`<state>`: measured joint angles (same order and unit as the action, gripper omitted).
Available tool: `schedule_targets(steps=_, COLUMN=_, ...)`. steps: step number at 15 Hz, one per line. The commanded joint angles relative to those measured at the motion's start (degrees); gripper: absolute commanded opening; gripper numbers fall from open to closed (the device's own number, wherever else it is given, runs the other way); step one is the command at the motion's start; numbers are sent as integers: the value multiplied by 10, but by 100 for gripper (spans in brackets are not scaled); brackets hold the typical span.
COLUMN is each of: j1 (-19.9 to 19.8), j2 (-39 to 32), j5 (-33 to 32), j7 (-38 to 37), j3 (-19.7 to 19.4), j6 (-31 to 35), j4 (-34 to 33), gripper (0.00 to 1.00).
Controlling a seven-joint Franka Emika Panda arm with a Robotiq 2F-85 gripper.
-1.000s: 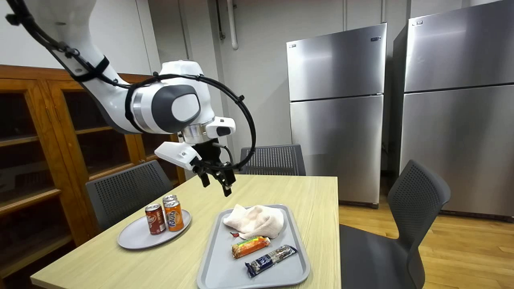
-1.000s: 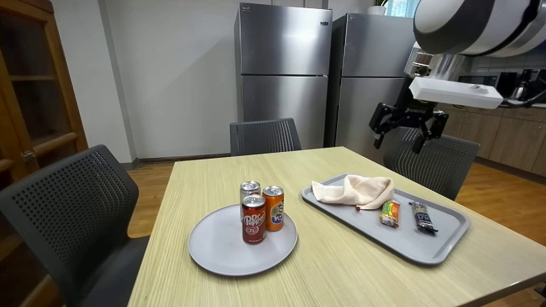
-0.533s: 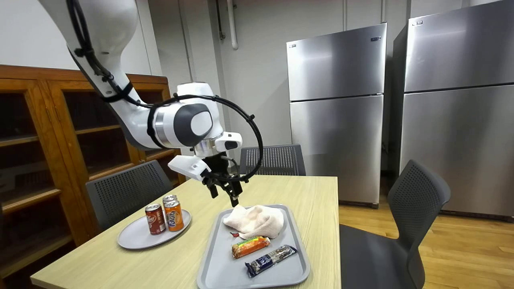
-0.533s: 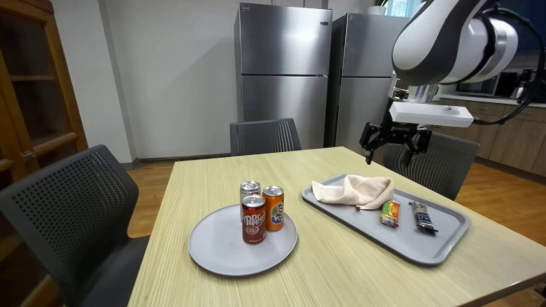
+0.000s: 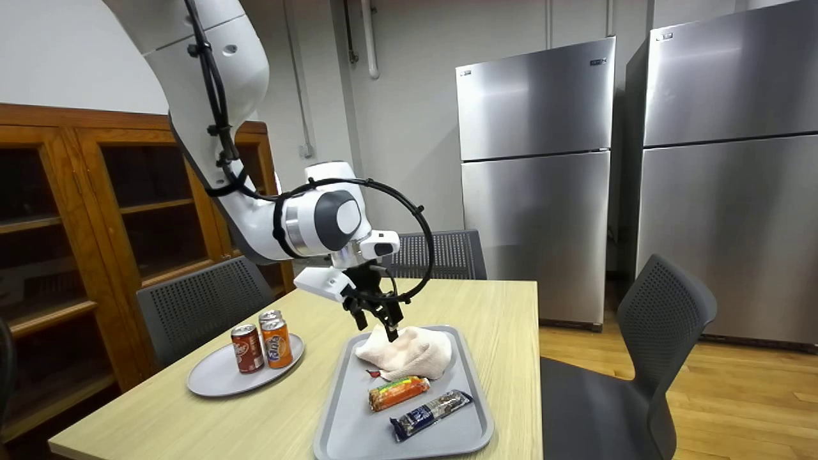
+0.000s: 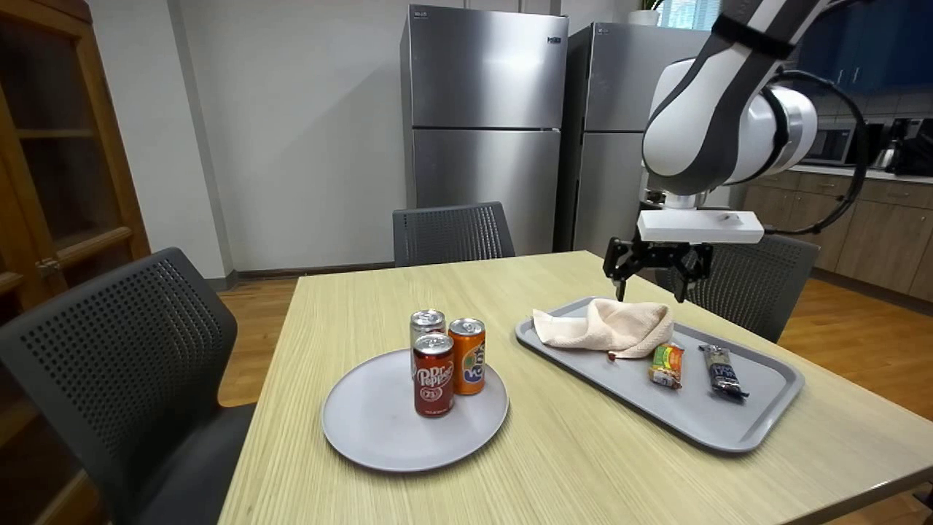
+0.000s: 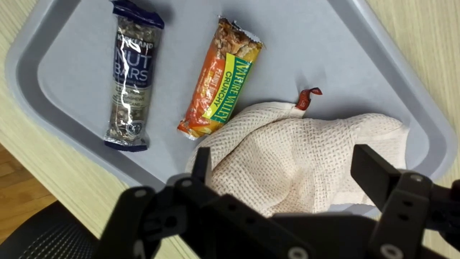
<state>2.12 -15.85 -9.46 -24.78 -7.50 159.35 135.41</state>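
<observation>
Your black two-fingered pincer [image 7: 282, 150] hangs spread, empty, above rumpled cream woven cloth [image 7: 260, 174]; raised-rim grey plastic tray [image 7: 309, 39] beneath likely keeps it contained.

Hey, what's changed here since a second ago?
The black two-fingered gripper has come down toward the crumpled cream cloth, still open; nothing was grasped or released. The cloth, rectangular grey tray, orange wrapped bar, dark blue wrapped bar, round grey plate and three metal drink cans stayed put.
</observation>
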Motion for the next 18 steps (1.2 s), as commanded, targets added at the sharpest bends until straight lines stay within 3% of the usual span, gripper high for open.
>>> schedule_targets(steps=1, j1=35, j2=-48, j5=-15, j7=-36, j3=-31, j6=-2, j4=-49, gripper=100)
schedule_targets(steps=7, j1=63, j2=-92, j5=1, j7=-44, j3=-55, j6=-11, j4=-96, gripper=100)
schedule_targets(steps=8, j1=53, j2=-76, j5=7, j7=-18, j3=-48, j6=-1, j4=-71, gripper=100)
schedule_targets(steps=18, j1=53, j2=-82, j5=10, j7=-18, j3=-47, j6=9, j4=-71, gripper=100)
